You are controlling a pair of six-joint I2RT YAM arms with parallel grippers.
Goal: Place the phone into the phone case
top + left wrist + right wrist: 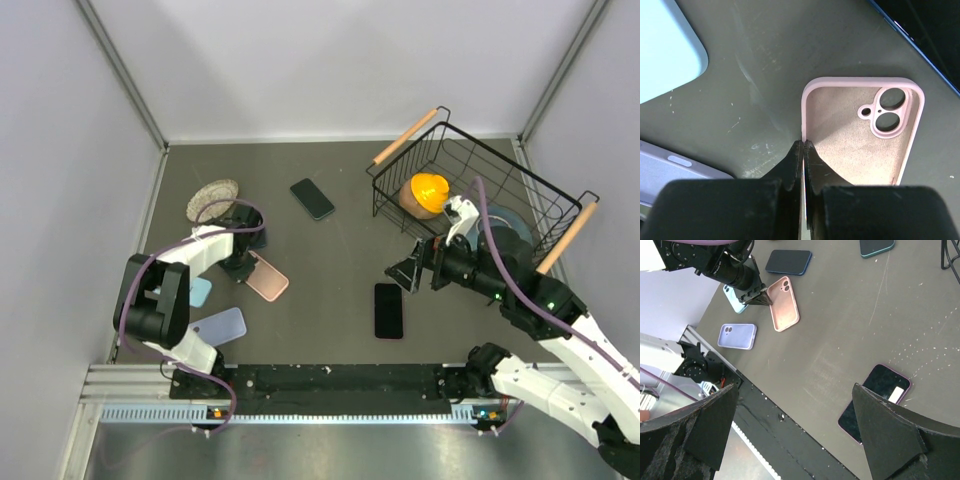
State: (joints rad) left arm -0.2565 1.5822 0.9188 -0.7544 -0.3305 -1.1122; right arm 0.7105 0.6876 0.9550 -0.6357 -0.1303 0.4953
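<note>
The phone (388,311), black with a purplish rim, lies flat and screen-up on the dark table (330,250), near its front edge and right of centre, with nothing resting on it. The pink phone case (860,145) lies well to its left, open side up with its soft lining and camera cutout showing, at a slant to the table's edges. The left gripper (803,145) has its jaws pinched together on the thin side wall of that case, about midway along one long edge, and the left arm reaches low over that part of the table. Bare tabletop lies between phone and case. Around the case are a pale blue case (200,291) just to its left, a lavender case (220,325) nearer the front edge, and a dark blue phone (788,262) just beyond it, partly under the left arm in the overhead view. Farther back sit a round woven mat (212,199) near the left wall and a dark teal phone (313,198) towards the middle. The right gripper (407,268) hangs above the table just behind and to the right of the black phone, jaws spread wide and holding nothing. Behind it, a black wire basket (480,190) with wooden handles holds an orange object (425,192).
</note>
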